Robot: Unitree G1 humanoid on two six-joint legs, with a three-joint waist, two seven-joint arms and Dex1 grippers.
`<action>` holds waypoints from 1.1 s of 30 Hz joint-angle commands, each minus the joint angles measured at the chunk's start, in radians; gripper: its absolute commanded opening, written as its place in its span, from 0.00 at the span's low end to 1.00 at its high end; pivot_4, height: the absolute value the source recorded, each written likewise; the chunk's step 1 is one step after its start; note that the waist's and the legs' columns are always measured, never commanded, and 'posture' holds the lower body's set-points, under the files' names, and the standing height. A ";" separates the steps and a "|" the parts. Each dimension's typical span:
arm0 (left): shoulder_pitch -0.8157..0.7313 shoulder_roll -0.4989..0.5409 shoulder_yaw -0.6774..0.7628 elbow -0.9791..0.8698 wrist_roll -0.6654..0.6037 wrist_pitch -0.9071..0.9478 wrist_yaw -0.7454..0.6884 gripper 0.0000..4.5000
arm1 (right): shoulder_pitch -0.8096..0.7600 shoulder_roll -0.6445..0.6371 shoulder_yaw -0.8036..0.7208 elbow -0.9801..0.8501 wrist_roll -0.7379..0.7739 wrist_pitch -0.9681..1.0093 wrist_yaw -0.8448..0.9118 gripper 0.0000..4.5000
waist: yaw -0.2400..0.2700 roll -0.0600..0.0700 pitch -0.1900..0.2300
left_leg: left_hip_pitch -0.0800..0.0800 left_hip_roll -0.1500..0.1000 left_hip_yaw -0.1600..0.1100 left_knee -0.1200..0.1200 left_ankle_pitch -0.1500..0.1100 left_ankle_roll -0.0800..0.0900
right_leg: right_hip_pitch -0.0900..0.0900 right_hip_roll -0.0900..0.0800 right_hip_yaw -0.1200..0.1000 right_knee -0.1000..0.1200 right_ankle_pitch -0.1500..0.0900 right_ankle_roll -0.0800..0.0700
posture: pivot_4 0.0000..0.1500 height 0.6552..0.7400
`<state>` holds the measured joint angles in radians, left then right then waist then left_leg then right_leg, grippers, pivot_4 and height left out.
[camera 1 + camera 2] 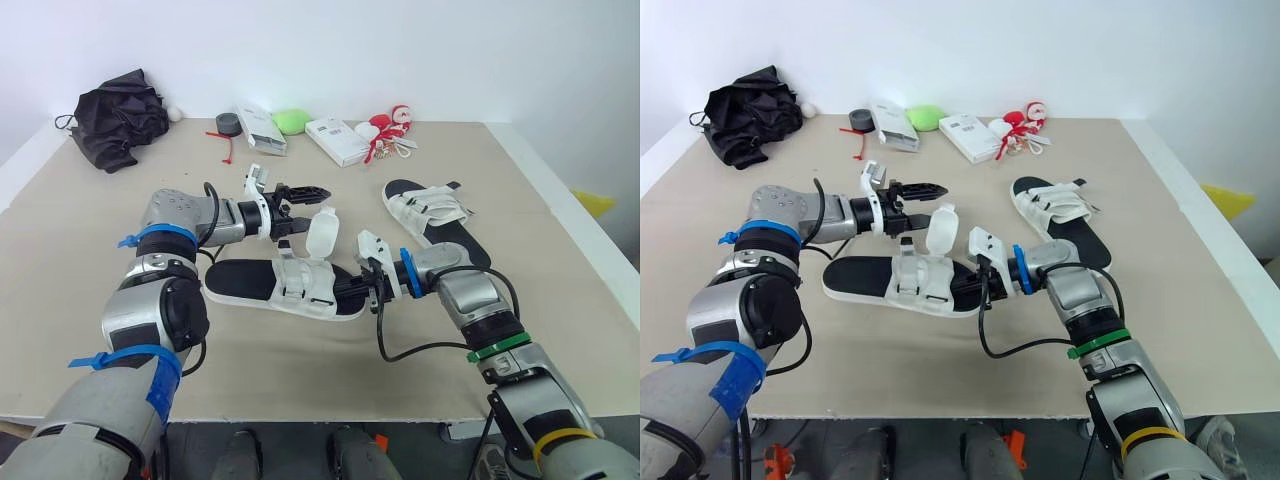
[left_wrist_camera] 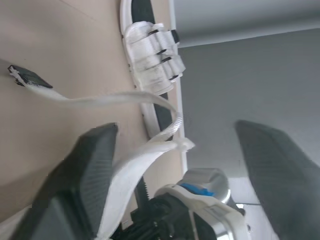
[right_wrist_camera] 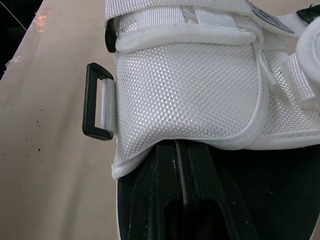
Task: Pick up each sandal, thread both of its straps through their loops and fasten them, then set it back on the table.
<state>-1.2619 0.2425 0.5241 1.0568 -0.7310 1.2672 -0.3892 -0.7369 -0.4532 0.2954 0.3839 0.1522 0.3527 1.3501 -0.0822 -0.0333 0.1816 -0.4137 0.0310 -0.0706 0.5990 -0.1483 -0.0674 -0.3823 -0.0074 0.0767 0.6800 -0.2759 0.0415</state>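
Observation:
The near sandal, black footbed with white straps, lies flat at the table's middle. One of its white straps stands up loose. My left gripper hovers just above it, open, and in the left wrist view the strap runs between the wide-apart fingers, resting against one. My right gripper is shut at the sandal's toe end. Its closed fingertips press on the footbed under the edge of the white upper, beside a black loop. The second sandal lies behind on the right, straps across it.
A black bag sits at the back left. Along the back edge are a tape roll, two white boxes, a green object and a red-and-white toy. The table's front edge is close.

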 commanded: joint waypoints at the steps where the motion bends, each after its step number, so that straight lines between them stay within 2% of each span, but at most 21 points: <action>1: -0.052 0.002 -0.014 0.007 0.014 -0.012 -0.035 0.80 | 0.044 -0.006 0.049 0.051 -0.048 0.030 -0.016 0.00 | 0.000 0.000 0.000 | 0.000 0.000 0.000 0.000 0.000 0.000 | 0.000 0.000 0.000 0.000 0.000 0.000 | 1.00 0.98; 13: -0.170 -0.027 -0.015 0.174 0.072 -0.178 -0.100 0.80 | 0.045 0.001 0.049 0.048 -0.047 0.032 -0.022 0.00 | 0.000 0.000 0.000 | 0.000 0.000 0.000 0.000 0.000 0.000 | 0.000 0.000 0.000 0.000 0.000 0.000 | 1.00 0.98; 33: -0.163 -0.037 -0.136 0.205 0.232 -0.180 -0.296 0.80 | 0.051 0.002 0.037 0.036 -0.048 0.043 -0.030 0.00 | -0.004 0.000 0.000 | -0.001 0.000 0.000 -0.001 0.000 -0.001 | -0.001 0.000 0.000 -0.001 0.000 0.001 | 1.00 0.98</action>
<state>-1.4041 0.2064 0.3886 1.2686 -0.5066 1.0938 -0.6645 -0.7241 -0.4484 0.2819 0.3651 0.1526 0.3646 1.3448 -0.0860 -0.0332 0.1817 -0.4151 0.0307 -0.0705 0.5983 -0.1485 -0.0680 -0.3838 -0.0075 0.0766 0.6794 -0.2763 0.0421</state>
